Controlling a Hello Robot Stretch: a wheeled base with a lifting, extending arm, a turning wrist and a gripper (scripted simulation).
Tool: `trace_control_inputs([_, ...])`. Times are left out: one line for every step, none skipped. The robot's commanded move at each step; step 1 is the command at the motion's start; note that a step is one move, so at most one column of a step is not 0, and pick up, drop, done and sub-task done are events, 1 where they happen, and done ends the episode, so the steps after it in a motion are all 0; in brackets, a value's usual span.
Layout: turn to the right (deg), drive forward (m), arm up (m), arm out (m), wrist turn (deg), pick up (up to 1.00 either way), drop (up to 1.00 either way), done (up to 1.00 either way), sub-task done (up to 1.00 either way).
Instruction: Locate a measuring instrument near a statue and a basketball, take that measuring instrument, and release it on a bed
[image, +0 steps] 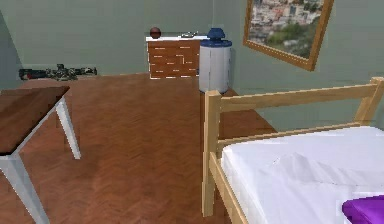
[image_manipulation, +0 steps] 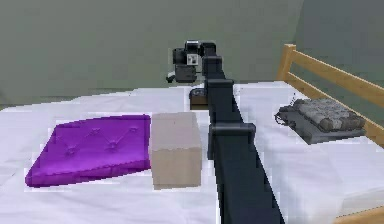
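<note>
My arm (image_manipulation: 232, 130) reaches out over the white bed (image_manipulation: 90, 105), and the gripper (image_manipulation: 176, 68) stands at its far end beside two white marked squares. A small brown thing (image_manipulation: 198, 97) lies on the sheet under the arm's far end. I cannot tell whether the gripper holds anything. In the forward view the same bed (image: 300, 165) with its pale wooden frame (image: 212, 140) fills the lower right. A basketball (image: 155, 33) sits on a brown dresser (image: 173, 57) at the far wall, with small grey things (image: 188, 36) beside it.
On the bed lie a purple cushion (image_manipulation: 90, 148), a beige block-shaped pillow (image_manipulation: 175, 150) and a grey bundle (image_manipulation: 322, 117) near the wooden rail (image_manipulation: 330, 75). A white bin with a blue lid (image: 214, 62), a framed picture (image: 288, 28) and a wooden table (image: 30, 110) stand around open wood floor.
</note>
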Motion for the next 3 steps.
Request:
trace_control_inputs([0.0, 0.00, 0.02, 0.00, 0.0, 0.00, 0.00, 0.00, 0.00])
trace_control_inputs([0.0, 0.00, 0.00, -0.08, 0.0, 0.00, 0.00, 0.00, 0.00])
trace_control_inputs([0.0, 0.00, 0.00, 0.00, 0.0, 0.00, 0.00, 1.00, 0.00])
